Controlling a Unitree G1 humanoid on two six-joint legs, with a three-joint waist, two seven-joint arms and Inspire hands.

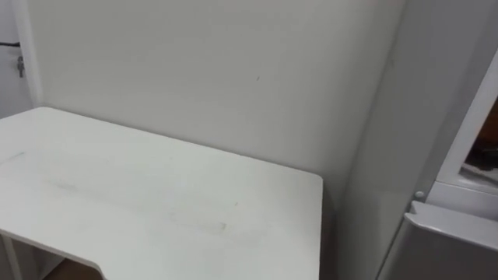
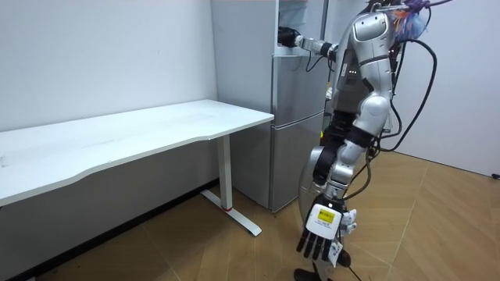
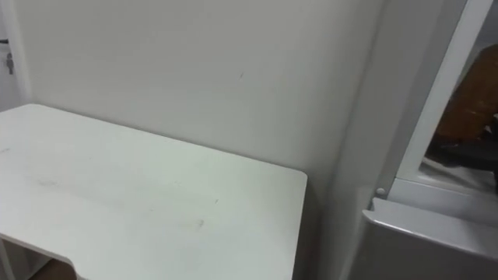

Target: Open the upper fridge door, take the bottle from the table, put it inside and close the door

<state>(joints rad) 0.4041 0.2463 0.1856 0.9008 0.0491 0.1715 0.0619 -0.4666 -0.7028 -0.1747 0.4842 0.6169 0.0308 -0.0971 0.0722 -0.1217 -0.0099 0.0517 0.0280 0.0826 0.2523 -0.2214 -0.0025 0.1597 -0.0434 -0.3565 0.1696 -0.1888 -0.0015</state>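
While right hand (image 2: 287, 36) sits at fridge (image 2: 297, 117) edge | left hand (image 2: 319, 231) hangs loose

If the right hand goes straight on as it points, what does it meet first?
Most likely the inside of the upper fridge compartment: the right hand is held out level at its opening, pointing in. Depth is unclear from here.

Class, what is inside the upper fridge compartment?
The right hand reaches into the upper fridge; a brown object, most likely the bottle, is partly visible there.
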